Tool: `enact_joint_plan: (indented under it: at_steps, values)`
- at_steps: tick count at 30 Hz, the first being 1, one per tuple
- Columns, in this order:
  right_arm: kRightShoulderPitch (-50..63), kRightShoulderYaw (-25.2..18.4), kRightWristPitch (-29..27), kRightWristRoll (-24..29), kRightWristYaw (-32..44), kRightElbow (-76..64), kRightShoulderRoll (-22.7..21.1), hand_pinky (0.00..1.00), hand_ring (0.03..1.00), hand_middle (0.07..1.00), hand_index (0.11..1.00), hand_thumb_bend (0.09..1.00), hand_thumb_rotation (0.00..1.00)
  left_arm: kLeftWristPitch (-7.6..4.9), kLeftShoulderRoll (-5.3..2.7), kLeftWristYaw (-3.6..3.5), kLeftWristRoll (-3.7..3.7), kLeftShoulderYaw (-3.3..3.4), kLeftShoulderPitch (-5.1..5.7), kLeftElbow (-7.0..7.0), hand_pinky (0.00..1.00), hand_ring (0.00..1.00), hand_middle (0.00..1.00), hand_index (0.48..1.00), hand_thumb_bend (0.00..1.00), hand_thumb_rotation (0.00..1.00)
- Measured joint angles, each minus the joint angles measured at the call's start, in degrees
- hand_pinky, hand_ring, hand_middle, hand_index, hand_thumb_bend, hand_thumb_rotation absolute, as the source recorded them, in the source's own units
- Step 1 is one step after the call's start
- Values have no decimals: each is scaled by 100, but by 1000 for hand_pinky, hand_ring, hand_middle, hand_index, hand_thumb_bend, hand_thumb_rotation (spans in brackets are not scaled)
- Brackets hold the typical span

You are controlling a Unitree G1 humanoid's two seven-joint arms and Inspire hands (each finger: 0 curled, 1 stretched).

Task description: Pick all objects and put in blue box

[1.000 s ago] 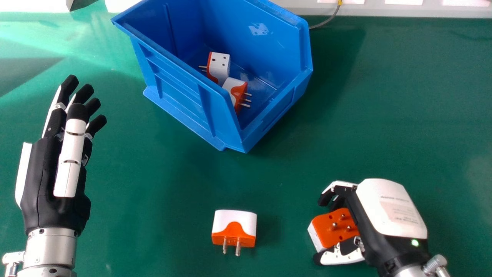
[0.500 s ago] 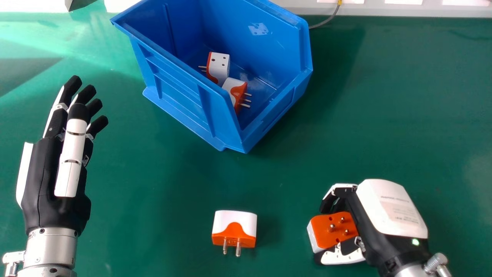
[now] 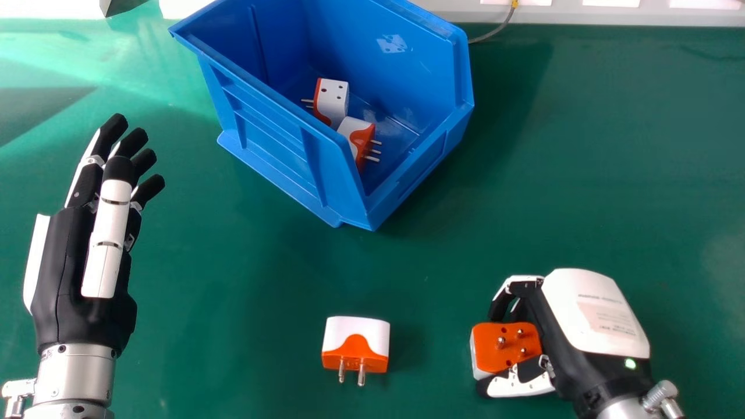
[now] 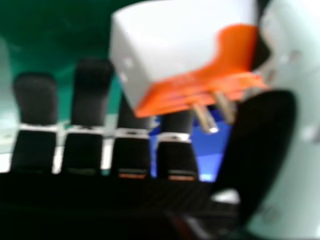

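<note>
The right hand [image 3: 593, 317] is curling its fingers and thumb [image 4: 265, 145] around a white-and-orange plug adapter [image 3: 506, 347] at the near right of the table [image 3: 611, 174], and the adapter's pins are pointing up. Whether its underside is touching the table, I cannot tell. The thumb is lying along the adapter's near side, close to the pins, so the hold is probably depending on the far fingers pressing squarely against the opposite side; a firm, even squeeze before any lift should be keeping the block from twisting out. Left of the hand, well apart, a second adapter [image 3: 355, 344] is lying loose, its pins pointing nearer, and is likely waiting for the next pick. Farther off, the blue box [image 3: 268, 137] is standing with two adapters [image 3: 333, 100] [image 3: 359, 138] resting inside. Its low lip is facing the near right, so that side is offering the easiest entry: carrying the adapter high enough to clear the rim, then lowering it before release. At the left, the left hand [image 3: 73, 262] is idling, fingers extended.
</note>
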Motion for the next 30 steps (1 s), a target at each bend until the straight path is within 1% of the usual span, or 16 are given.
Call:
enact_joint_plan:
  at_steps: [3,11,12,13,14,19,25,30]
  values:
    - [-9,-2,-1,16,-29,30,1,205,290,452,508,510,0,1,0,-2,-20,1,0,0,885,904,911,911,483,771]
    - [-64,-87,41,280,127,11,31,170,243,436,500,511,0,0,0,2,-17,0,1,0,888,904,912,913,485,772]
    - [-67,-111,41,320,129,13,31,163,234,404,494,506,26,0,0,1,-16,0,1,0,888,905,912,913,484,774]
    - [-69,-138,46,330,130,14,30,163,234,404,494,506,26,0,-1,2,-16,0,1,0,888,905,912,913,484,774]
    - [-80,-155,71,336,131,14,30,164,235,389,490,501,47,0,0,4,-16,1,1,0,890,906,913,913,482,776]
    - [-93,-183,89,376,144,7,27,199,272,394,483,490,95,0,-2,8,-16,-2,0,0,891,908,914,913,477,780]
    - [-102,-274,87,465,186,-20,-29,227,302,412,482,485,111,0,-4,12,-16,-4,0,0,889,910,918,918,478,775]
    - [-26,-427,276,475,435,-257,-92,237,314,415,481,484,118,1,-19,28,-14,-15,1,-1,890,913,922,922,482,769]
